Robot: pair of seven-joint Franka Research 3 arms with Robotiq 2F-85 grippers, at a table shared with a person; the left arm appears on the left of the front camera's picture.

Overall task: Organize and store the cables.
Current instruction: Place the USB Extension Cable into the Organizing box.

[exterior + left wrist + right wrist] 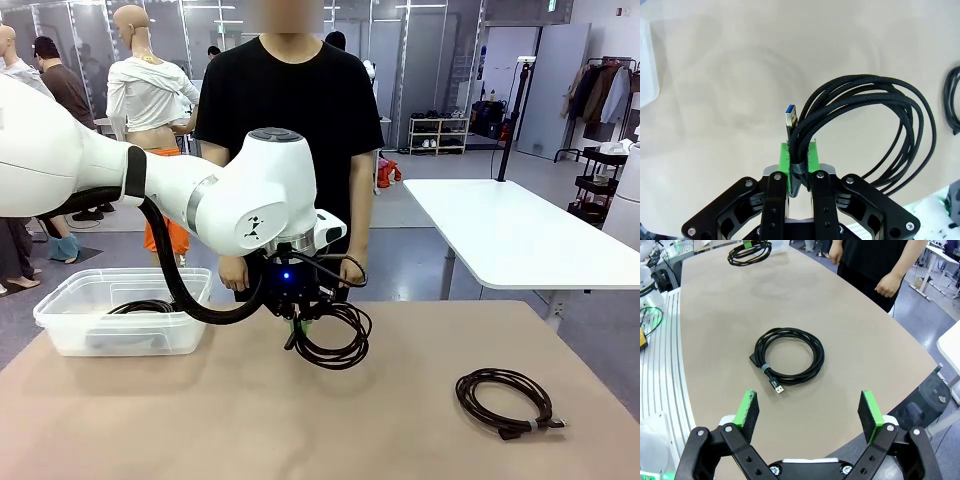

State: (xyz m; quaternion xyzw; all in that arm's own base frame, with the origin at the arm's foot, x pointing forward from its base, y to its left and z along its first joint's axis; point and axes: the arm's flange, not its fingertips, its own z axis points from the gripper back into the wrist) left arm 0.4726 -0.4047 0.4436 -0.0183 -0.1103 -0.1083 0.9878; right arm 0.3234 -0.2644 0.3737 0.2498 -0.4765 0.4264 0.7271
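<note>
Tan matte counter [200, 430], person in a black tee [290, 120] standing at the far edge with hands down. The left tool [799, 155] is pinched tight on a coiled black braided cable [865, 80], green pads [784, 160] squeezing the bundled strands right by the plug. The whole coil hangs off it clear of the counter, mid-frame in the front view. The right tool [809, 407] is spread wide with nothing in it, held back from a second black coil with a pale band [815, 355] that lies flat at the lower right of the front view.

My read: this is the carry to the clear plastic bin [60, 320] at the left of the front view, which already has a third black cable [140, 306] in it. To do it well I'd go high enough that the dangling loop clears the rim, get right over the middle of the bin, drop low, then let go.

Orientation in the left wrist view: the blue-tipped USB plug [790, 116] points straight up the frame, in line with the tool, while the coil's long axis leans off toward the upper right.
</note>
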